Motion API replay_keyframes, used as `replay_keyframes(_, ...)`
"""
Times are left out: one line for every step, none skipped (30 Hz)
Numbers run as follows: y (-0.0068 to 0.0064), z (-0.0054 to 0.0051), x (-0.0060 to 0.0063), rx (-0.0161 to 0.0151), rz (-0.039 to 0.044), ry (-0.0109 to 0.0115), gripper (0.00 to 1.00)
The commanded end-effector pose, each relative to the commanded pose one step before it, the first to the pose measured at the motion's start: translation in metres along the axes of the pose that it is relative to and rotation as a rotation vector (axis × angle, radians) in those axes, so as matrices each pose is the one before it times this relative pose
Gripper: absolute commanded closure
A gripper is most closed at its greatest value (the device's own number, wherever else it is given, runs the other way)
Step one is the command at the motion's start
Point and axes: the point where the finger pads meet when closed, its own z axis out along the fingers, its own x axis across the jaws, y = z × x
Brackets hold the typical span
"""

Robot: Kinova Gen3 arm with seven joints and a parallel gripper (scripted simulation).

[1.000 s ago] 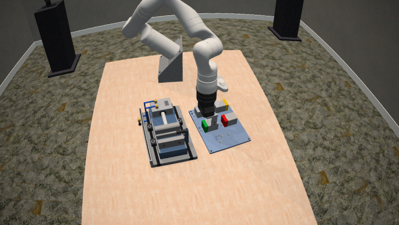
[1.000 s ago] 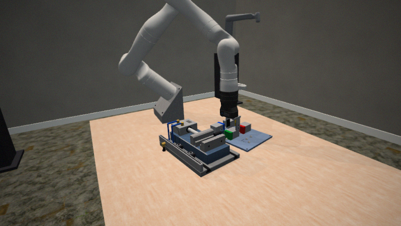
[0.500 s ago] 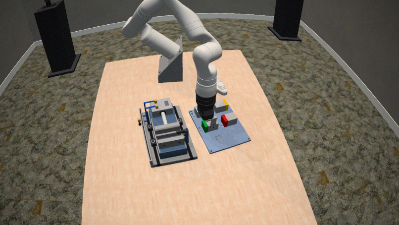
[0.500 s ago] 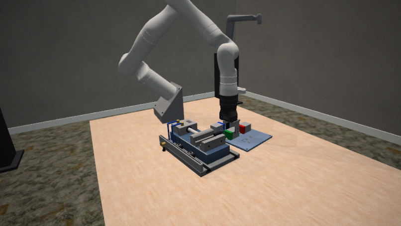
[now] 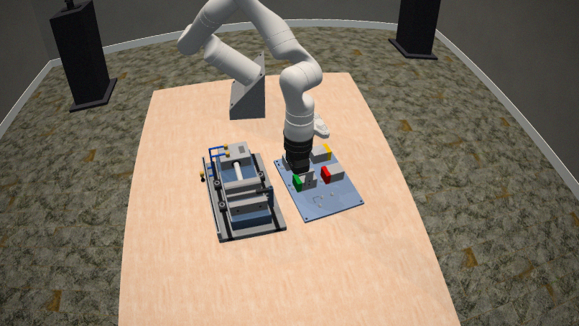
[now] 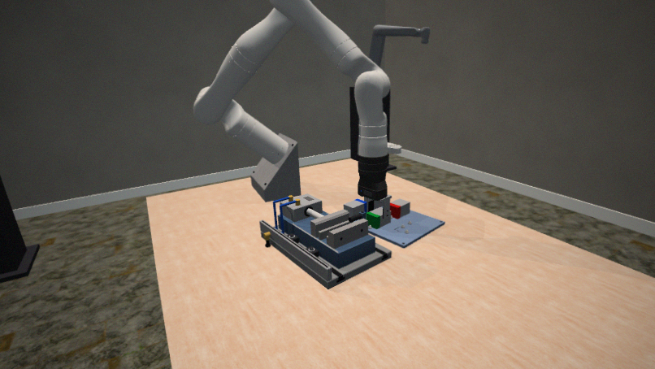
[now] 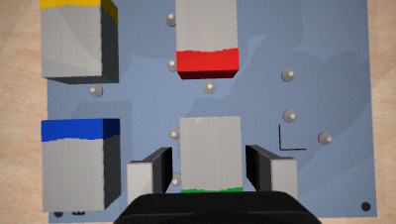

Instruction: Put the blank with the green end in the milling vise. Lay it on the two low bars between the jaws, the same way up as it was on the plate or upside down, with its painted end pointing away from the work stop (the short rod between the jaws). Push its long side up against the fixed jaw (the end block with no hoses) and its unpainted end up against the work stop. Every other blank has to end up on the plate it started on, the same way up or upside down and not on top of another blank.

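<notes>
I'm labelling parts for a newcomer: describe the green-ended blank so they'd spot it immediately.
Beside the vise lies a flat blue plate. On it, between the open pincer's fingers, sits a grey block. Its painted end is green; its neighbours' are red, blue and yellow.
</notes>
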Motion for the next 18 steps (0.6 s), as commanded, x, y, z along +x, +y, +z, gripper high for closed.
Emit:
replay_keyframes(-0.00052,-0.00249,0.00100,0.00135,-0.00010,0.00298,0.00)
replay_keyframes(0.00003,-0.00033,-0.00005,-0.00011,0.00002,-0.00021,0.00)
replay_keyframes(0.00003,-0.00033,-0.00005,-0.00011,0.00002,-0.00021,0.00)
replay_keyframes(0.00003,-0.00033,-0.00005,-0.00011,0.00002,-0.00021,0.00)
replay_keyframes(0.00000,0.00000,0.00000,0.00000,0.00000,0.00000,0.00)
replay_keyframes(0.00000,0.00000,0.00000,0.00000,0.00000,0.00000,0.00)
replay_keyframes(0.00012,0.00019,-0.00019,-0.00039,0.00005,-0.00078,0.00)
replay_keyframes(-0.00004,-0.00035,0.00006,0.00003,0.00000,0.00005,0.00)
replay_keyframes(-0.00004,-0.00035,0.00006,0.00003,0.00000,0.00005,0.00)
replay_keyframes(-0.00004,-0.00035,0.00006,0.00003,0.00000,0.00005,0.00)
replay_keyframes(-0.00004,-0.00035,0.00006,0.00003,0.00000,0.00005,0.00)
replay_keyframes(-0.00004,-0.00035,0.00006,0.00003,0.00000,0.00005,0.00)
replay_keyframes(-0.00004,-0.00035,0.00006,0.00003,0.00000,0.00005,0.00)
replay_keyframes(-0.00004,-0.00035,0.00006,0.00003,0.00000,0.00005,0.00)
replay_keyframes(-0.00004,-0.00035,0.00006,0.00003,0.00000,0.00005,0.00)
replay_keyframes(-0.00004,-0.00035,0.00006,0.00003,0.00000,0.00005,0.00)
replay_keyframes(-0.00004,-0.00035,0.00006,0.00003,0.00000,0.00005,0.00)
replay_keyframes(-0.00004,-0.00035,0.00006,0.00003,0.00000,0.00005,0.00)
